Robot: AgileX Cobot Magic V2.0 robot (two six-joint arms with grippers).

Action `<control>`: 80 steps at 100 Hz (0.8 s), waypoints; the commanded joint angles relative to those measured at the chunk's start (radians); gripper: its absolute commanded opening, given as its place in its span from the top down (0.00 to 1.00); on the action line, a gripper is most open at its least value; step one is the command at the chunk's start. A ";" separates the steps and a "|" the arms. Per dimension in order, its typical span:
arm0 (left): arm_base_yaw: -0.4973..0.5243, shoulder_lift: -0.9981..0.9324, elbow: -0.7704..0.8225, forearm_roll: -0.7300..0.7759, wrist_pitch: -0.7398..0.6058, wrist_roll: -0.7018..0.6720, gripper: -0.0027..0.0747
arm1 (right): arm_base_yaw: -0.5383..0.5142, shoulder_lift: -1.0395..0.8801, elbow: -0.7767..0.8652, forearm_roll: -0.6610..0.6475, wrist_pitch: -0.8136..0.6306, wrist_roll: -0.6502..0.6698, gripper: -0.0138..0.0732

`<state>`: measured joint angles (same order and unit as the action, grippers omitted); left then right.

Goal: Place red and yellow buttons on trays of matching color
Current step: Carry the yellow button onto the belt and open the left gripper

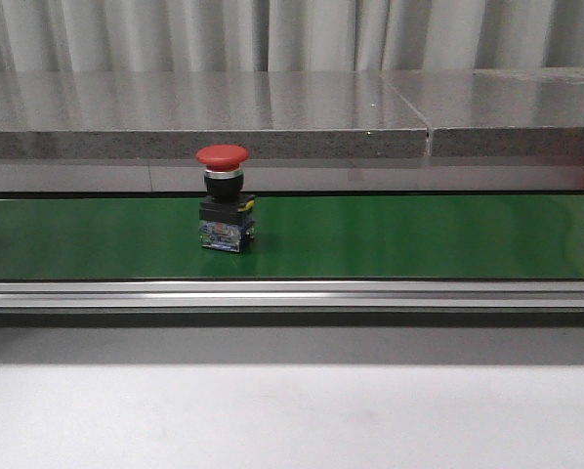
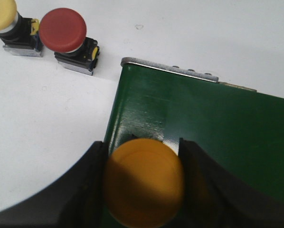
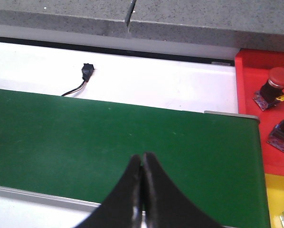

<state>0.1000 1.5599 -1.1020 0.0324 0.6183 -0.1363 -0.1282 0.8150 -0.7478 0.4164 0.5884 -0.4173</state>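
Note:
A red button [image 1: 223, 156] on a black and blue base stands upright on the green belt [image 1: 419, 234] in the front view. My left gripper [image 2: 143, 183] is shut on a yellow button [image 2: 144, 180] over the end of the belt [image 2: 227, 123]. A second red button [image 2: 62, 30] and a pale yellow button [image 2: 2, 13] stand on the white table beyond it. My right gripper [image 3: 142, 164] is shut and empty above the belt [image 3: 85, 137]. A red tray [image 3: 256, 95] holds two red buttons [image 3: 279, 78]. A yellow tray [image 3: 279, 197] lies beside it.
A grey stone ledge [image 1: 272, 117] runs behind the belt. A metal rail [image 1: 292, 293] edges the belt's front. A black cable plug [image 3: 86, 71] lies on the white surface beyond the belt. Neither arm shows in the front view.

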 commanded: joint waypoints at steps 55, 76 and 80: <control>-0.055 -0.035 -0.029 0.004 -0.030 -0.002 0.20 | 0.002 -0.010 -0.024 0.016 -0.058 -0.013 0.92; -0.056 -0.072 -0.033 0.006 -0.050 -0.002 0.20 | 0.002 -0.010 -0.024 0.016 -0.058 -0.013 0.92; -0.056 -0.091 -0.033 0.006 -0.056 -0.002 0.20 | 0.002 -0.010 -0.024 0.016 -0.058 -0.013 0.92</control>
<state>0.0507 1.5435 -1.1039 0.0355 0.6240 -0.1363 -0.1282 0.8150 -0.7478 0.4164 0.5884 -0.4173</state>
